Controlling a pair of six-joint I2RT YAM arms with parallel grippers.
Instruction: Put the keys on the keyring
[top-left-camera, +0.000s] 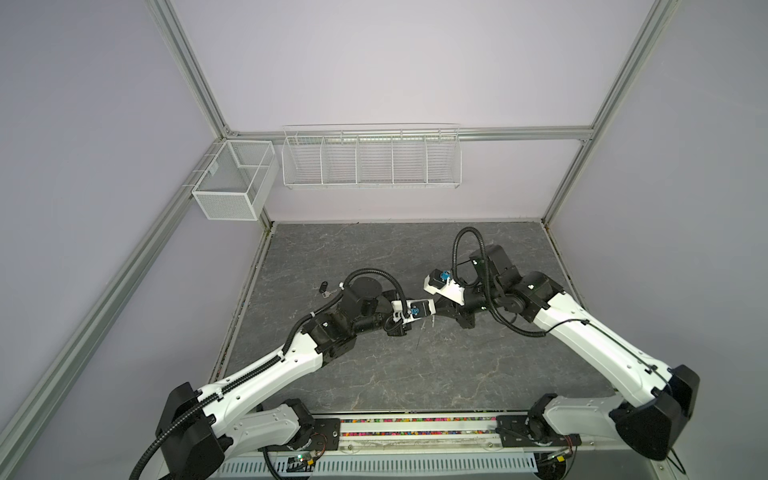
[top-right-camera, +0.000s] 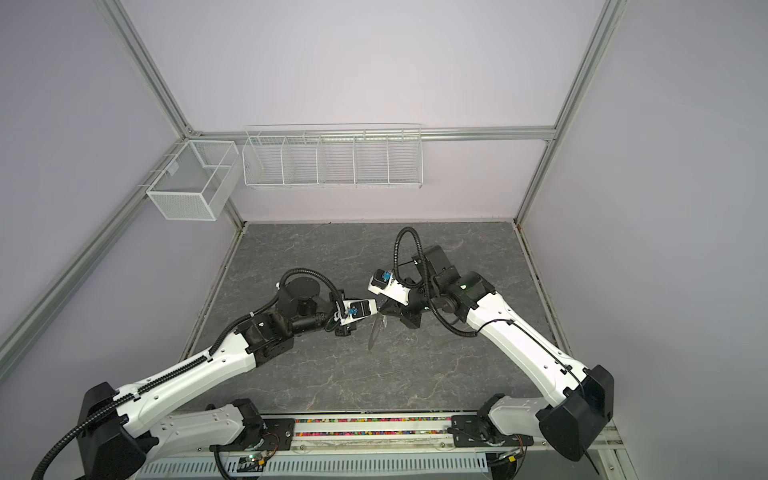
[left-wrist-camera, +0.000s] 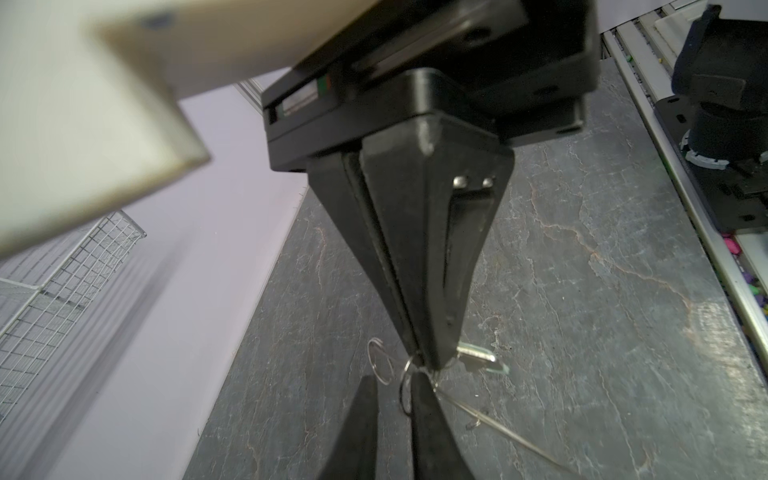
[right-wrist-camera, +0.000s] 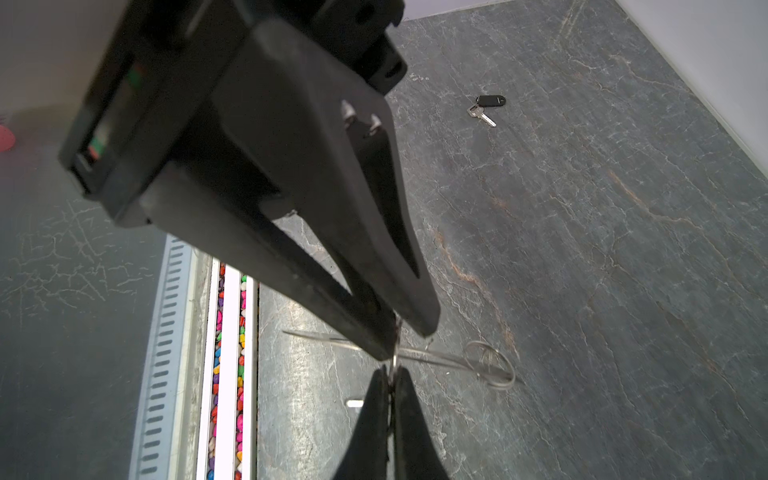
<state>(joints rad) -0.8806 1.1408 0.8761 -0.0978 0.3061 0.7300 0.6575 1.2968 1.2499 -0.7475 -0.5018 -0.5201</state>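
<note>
Right gripper pressed shut, pinching keyring by small wire loop. Ring hung edge-on at frame middle in a top view. Left gripper met it tip to tip, fingers a little apart round loop. Pale key just behind tips. Black key on table, left of middle, well apart, nearer left arm.

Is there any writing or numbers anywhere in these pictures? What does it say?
None can be read.
Small tag on the mesh basket: too small to read.
Green-and-red strip on the right gripper: blurred, no letters show.
</note>
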